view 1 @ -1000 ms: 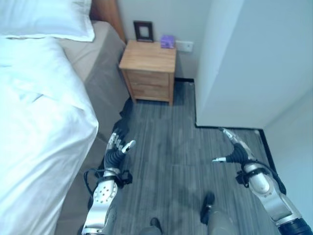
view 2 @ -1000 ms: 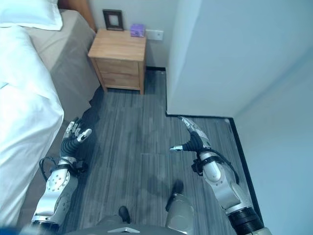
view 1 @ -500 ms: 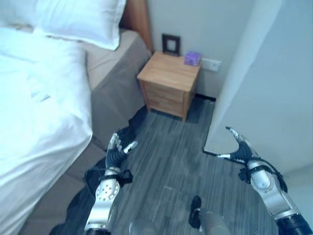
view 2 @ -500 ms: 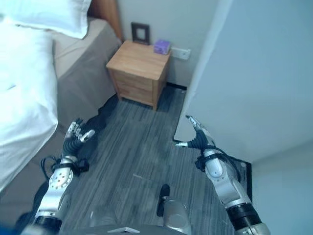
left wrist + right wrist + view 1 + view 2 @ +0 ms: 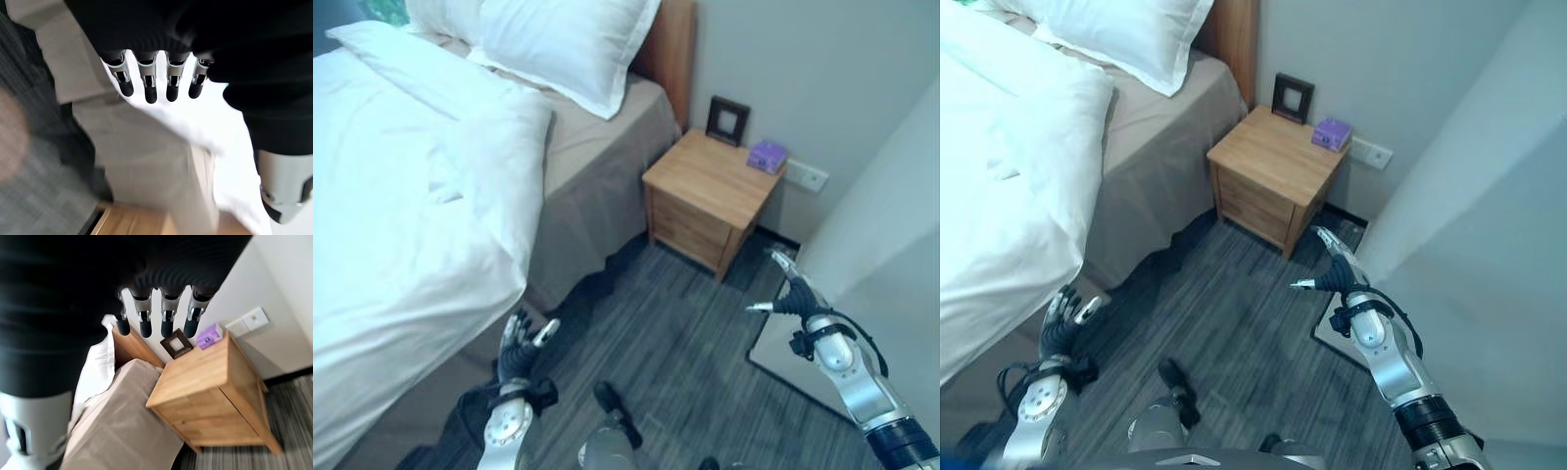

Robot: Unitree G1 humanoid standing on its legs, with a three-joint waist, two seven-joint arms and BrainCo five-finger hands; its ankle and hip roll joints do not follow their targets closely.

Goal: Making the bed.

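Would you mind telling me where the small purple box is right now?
In the left eye view, the small purple box sits on the wooden nightstand at its far right corner, beside the dark picture frame and near the wall socket.

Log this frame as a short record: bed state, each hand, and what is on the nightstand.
bed: white duvet spread over it, hanging over the near side; beige sheet bare near the headboard
pillows: white pillow at the head
left hand: left hand open, low beside the bed, holding nothing
right hand: right hand open, over the floor, holding nothing
nightstand: wooden nightstand by the headboard, bearing a dark picture frame and a small purple box
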